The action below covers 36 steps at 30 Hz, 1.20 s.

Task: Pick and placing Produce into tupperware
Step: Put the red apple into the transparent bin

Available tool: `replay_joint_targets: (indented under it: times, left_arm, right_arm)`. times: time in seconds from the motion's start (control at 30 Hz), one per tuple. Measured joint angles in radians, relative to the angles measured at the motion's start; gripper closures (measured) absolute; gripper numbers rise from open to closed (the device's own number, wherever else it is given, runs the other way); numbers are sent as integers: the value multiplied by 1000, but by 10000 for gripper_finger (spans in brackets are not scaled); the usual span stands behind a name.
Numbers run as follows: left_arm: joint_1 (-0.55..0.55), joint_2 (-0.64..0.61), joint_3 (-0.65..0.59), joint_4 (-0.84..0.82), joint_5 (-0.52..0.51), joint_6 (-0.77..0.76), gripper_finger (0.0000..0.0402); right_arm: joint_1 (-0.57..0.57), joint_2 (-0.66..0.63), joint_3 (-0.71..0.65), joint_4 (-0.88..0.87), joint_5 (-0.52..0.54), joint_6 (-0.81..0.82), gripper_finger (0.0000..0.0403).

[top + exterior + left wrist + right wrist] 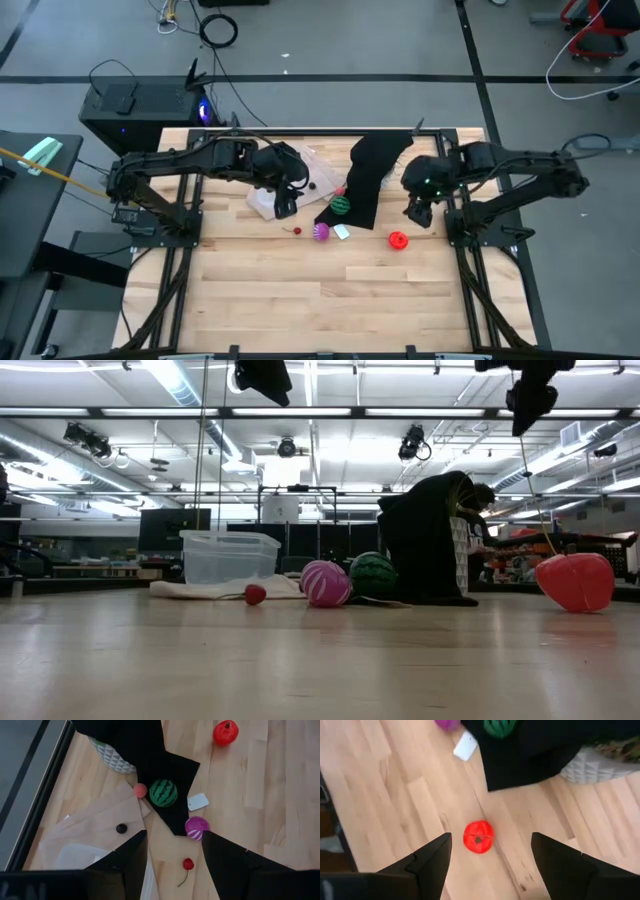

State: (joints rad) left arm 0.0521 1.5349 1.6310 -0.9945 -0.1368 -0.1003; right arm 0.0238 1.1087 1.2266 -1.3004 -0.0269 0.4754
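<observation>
On the wooden table lie the produce pieces: a red ball-like fruit (pixel 398 240), a green striped one (pixel 341 205) on the tip of a black cloth (pixel 375 172), a magenta one (pixel 321 232) and a tiny red cherry (pixel 297 230). A tiny dark piece (pixel 121 828) lies on a pale pinkish cloth. The clear tupperware (pixel 230 555) stands on the table's left part, upright on its base. My left gripper (pixel 172 865) hangs open above the cherry (pixel 188 864), beside the tupperware. My right gripper (pixel 490 860) hangs open above the red fruit (pixel 478 837).
A small white scrap (pixel 342 231) lies by the magenta fruit. A pale pinkish cloth lies at the far middle. The black cloth drapes over a patterned white thing (pixel 114 757). Bare wood stretches along the near half (pixel 330 300).
</observation>
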Motion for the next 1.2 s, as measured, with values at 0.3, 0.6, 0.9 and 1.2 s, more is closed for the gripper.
replay_joint_targets:
  times: [0.3,0.6,0.9,1.2]
  left_arm:
    - [0,0,0,-40,0,2,200]
    - [0,-1,0,-81,0,2,196]
    - [0,-1,-2,-140,0,5,200]
    - [0,-1,-2,-147,0,7,199]
  right_arm:
    - [63,26,-183,57,-82,2,127]
    - [127,26,-347,304,-176,-65,98]
    - [138,91,-417,386,-65,-285,35]
    - [140,235,-402,387,-76,-665,17]
